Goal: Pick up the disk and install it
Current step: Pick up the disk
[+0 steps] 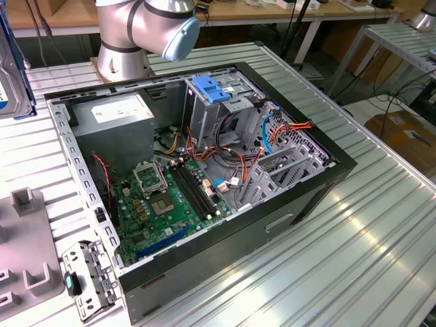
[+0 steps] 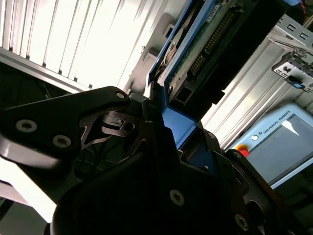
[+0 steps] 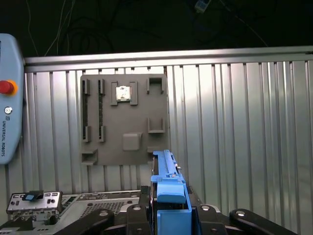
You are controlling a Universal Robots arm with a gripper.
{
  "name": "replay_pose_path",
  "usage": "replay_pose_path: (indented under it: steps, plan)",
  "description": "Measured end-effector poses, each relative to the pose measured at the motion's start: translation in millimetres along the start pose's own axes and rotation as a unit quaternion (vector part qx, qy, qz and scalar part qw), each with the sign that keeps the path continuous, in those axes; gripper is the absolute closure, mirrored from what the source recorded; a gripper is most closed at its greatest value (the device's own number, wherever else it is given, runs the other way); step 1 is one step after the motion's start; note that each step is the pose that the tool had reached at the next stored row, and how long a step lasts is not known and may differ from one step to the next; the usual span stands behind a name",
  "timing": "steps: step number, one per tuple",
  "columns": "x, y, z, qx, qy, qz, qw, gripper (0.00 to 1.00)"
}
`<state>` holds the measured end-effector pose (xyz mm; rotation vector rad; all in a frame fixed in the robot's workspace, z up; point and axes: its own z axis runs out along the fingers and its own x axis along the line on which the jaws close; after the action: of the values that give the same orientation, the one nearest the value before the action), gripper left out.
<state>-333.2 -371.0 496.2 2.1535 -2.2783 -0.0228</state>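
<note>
Gripped the disk (image 3: 168,188) by its blue rails in the gripper (image 3: 168,213), with long axis pointing straight out from the claw; hung outside the computer case (image 1: 272,225), toward the exterior view's left.

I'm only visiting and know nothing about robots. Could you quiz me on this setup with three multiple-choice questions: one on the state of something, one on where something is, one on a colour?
1. The computer case is:
A. closed up
B. open, with the motherboard showing
C. upside down

2. The disk is:
A. inside the case
B. lying flat beside the case
C. gripped in the tool, clear of the case

3. The rails framing the disk are:
A. blue
B. red
C. yellow

Answers:
1. B: the exterior view looks at an angle down onto the green board and cables.
2. C: both wrist views show the tool closed on it, and the exterior view shows it off to the case's side.
3. A: the bright blue frame shows in both wrist views.
</note>
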Motion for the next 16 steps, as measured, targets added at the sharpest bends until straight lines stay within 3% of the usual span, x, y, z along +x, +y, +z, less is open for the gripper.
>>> replay_pose_path:
  steps: [16]
  plan:
    - [-1.0,-17.5,-0.2,0.0,0.0,0.0,1.0,0.63]
